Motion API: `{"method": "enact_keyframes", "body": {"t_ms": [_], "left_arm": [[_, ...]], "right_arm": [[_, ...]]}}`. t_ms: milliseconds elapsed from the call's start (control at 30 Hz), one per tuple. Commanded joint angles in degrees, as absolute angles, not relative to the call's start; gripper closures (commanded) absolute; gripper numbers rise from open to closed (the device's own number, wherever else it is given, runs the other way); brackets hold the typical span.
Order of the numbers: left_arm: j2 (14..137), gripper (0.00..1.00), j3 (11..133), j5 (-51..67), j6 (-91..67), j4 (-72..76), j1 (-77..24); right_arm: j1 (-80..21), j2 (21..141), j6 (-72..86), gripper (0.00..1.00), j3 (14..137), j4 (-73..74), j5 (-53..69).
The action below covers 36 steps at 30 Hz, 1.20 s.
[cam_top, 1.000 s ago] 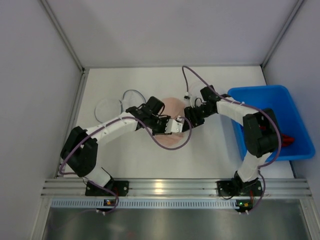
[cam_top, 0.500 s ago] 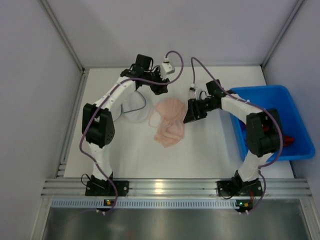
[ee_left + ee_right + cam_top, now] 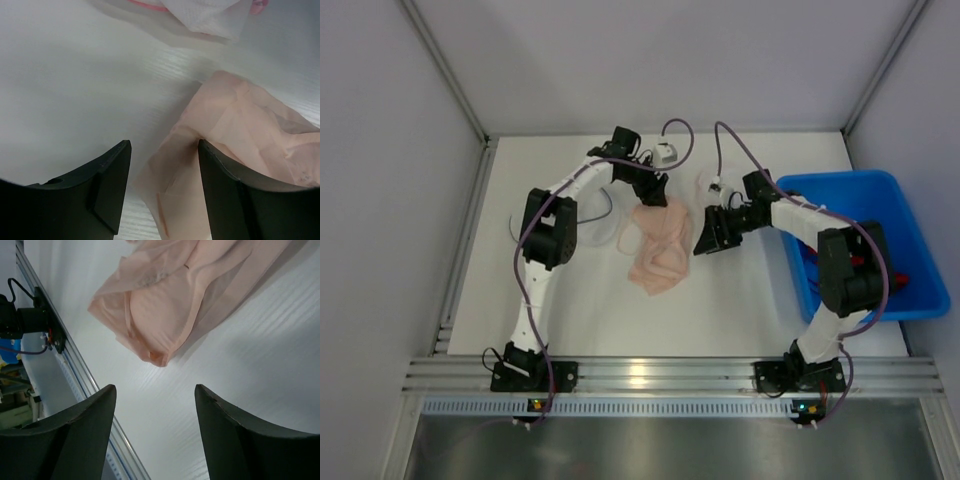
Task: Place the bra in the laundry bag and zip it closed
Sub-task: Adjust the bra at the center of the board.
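— Okay, item one: bra [image 3: 658, 245]. Peach, crumpled, lying on the bench [image 3: 570, 290] between my two arms. Not in the bag.

— And the bag?

— Item two: laundry bag [image 3: 582, 230]. Pale mesh, flat on the bench just left of the bra. I cannot tell whether its mouth is open or where the zip sits.

— Grippers?

— Item three: left gripper [image 3: 162, 150]. Jaws well apart, wide enough to take a fold, clamped on nothing. It hangs over the far edge of the bra, and the fabric shows in the gap below. I cannot tell whether a finger brushes the cloth. Item four: right gripper [image 3: 155, 395]. Jaws apart as well and empty, over bare bench just right of the bra, not touching it.

— Step in hand?

— By my reading, the pick-up of the bra. I would lower the left gripper until both fingers straddle a thick fold or the band rather than one thin layer. Then I would close firmly and lift clear of the bench before heading for the bag. The right gripper looks better spent holding the bag's mouth open. One risk is a trailing strap that snags.

— Anything else?

— Item five: blue bin [image 3: 840, 190], at the right side. It is not needed for this step.
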<state>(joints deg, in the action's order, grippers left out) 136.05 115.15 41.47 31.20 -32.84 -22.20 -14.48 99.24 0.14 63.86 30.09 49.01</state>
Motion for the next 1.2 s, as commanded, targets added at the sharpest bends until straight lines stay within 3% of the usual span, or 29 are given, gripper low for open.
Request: {"method": "enact_keyframes", "body": {"t_ms": [0, 100, 133, 267, 400, 600, 900, 1000, 1067, 1167], "left_arm": [[135.8, 0.39, 116.9, 49.7, 31.7, -32.8, -21.5], [135.5, 0.54, 115.1, 51.1, 30.9, -32.8, -21.3], [134.9, 0.68, 114.6, 51.4, 30.6, -32.8, -21.3], [132.5, 1.0, 112.9, 49.9, 28.0, -32.8, -20.7], [126.8, 1.0, 108.1, 44.9, 23.7, -31.4, -20.1], [113.5, 1.0, 92.4, 34.8, 15.0, -18.0, -20.2], [104.4, 1.0, 82.4, 29.3, 18.3, -13.3, -22.1], [101.4, 1.0, 77.9, 28.5, 19.8, -12.1, -23.5], [99.4, 1.0, 75.5, 28.0, 19.9, -10.9, -24.6], [97.3, 1.0, 71.7, 27.9, 19.4, -9.8, -25.6]], "right_arm": [[-14.4, 95.2, -0.4, 0.34, 62.0, 29.2, 52.1], [-14.3, 94.1, -0.4, 0.31, 60.7, 28.8, 52.1], [-14.4, 93.8, -0.4, 0.3, 60.6, 29.2, 52.2], [-14.4, 93.5, -0.7, 0.3, 59.5, 29.9, 52.6], [-14.4, 94.0, -0.7, 0.3, 57.8, 29.1, 52.9], [-15.6, 94.8, -0.3, 0.28, 54.7, 23.9, 51.8], [-20.3, 102.2, 3.3, 0.27, 56.2, 19.7, 52.3], [-21.9, 104.0, 7.2, 0.35, 57.1, 15.2, 52.4], [-22.5, 105.0, 11.4, 0.51, 57.5, 10.9, 52.0], [-23.1, 107.6, 18.2, 0.6, 57.8, 5.1, 49.9]]}}
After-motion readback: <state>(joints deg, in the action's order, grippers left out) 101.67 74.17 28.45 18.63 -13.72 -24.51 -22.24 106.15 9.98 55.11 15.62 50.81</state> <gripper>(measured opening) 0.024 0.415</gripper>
